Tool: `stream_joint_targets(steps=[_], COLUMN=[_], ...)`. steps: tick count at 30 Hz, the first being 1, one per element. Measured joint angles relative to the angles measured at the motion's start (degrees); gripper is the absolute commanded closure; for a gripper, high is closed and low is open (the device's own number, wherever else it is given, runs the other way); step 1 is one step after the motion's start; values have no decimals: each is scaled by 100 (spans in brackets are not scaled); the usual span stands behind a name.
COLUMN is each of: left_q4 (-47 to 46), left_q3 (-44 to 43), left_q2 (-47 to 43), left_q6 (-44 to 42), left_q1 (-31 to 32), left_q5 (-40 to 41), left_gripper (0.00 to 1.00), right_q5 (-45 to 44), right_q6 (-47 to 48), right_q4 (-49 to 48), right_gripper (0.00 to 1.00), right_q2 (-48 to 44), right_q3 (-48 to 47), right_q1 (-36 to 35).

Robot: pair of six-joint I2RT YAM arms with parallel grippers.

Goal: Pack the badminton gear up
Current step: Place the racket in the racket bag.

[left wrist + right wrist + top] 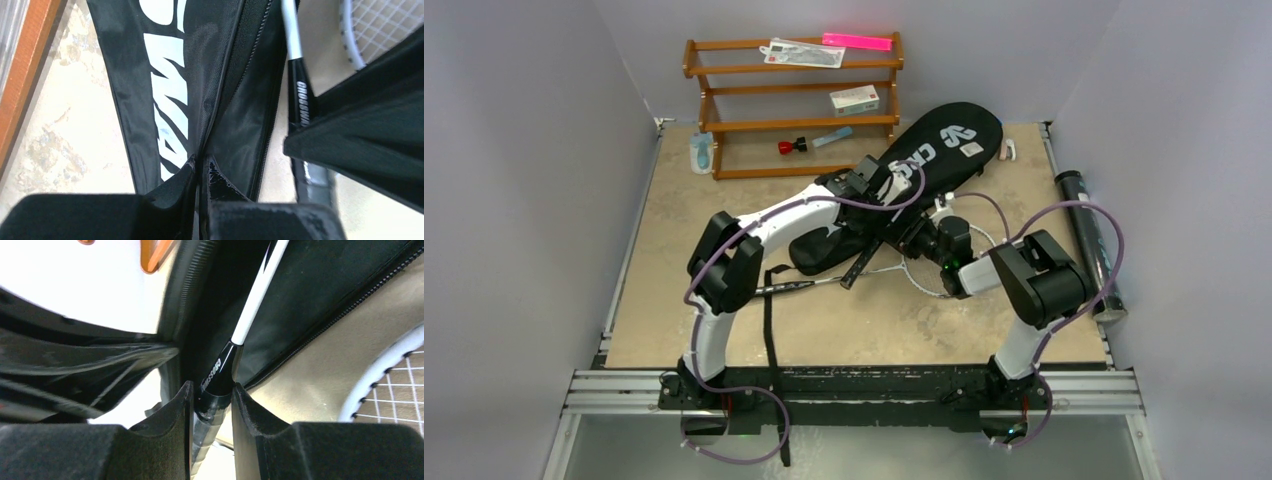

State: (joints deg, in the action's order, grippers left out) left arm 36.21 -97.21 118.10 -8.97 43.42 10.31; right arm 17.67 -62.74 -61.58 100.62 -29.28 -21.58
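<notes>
Starting nearest the bases: black strap (768, 330) draped across the bench (674, 270) and over its near edge. Just beyond, loose racket (809, 284) flat on the bench, black handle pointing left, strung head under the right arm's wrist.

Right pincer (212, 390) clamped on the held racket (252, 310) at the black cone lettered CROSSWAY, where the white shaft meets the handle. Shaft running up against the black fabric of the bag (320, 285); its head out of sight.

Left pincer (202, 162) pressed together on a fold of the bag's fabric, right beside the zipper line.

Bag long and black, lying diagonally mid-bench, wide end toward the far right corner, white lettering on top.

Dark cylindrical tube (1089, 240) on its side along the bench's right edge, apart from the bag.

Against the far wall, brown wooden rack (794, 90), small items on its shelves.
</notes>
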Motion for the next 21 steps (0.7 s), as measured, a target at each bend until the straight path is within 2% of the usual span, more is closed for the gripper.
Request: stream_joint_targets(steps=[8, 21], left_q4=[289, 658], left_q3=[-341, -804], left_q2=[-103, -87], left_q6=[221, 343], left_q1=[-4, -39], left_q5=[-614, -1314], left_gripper=[100, 100], right_q5=[-7, 50], right_q6=[17, -50], right_q4=[-131, 177], right_gripper=[100, 100], right_q2=[376, 769], right_q3=[-24, -761], right_q1=[0, -13])
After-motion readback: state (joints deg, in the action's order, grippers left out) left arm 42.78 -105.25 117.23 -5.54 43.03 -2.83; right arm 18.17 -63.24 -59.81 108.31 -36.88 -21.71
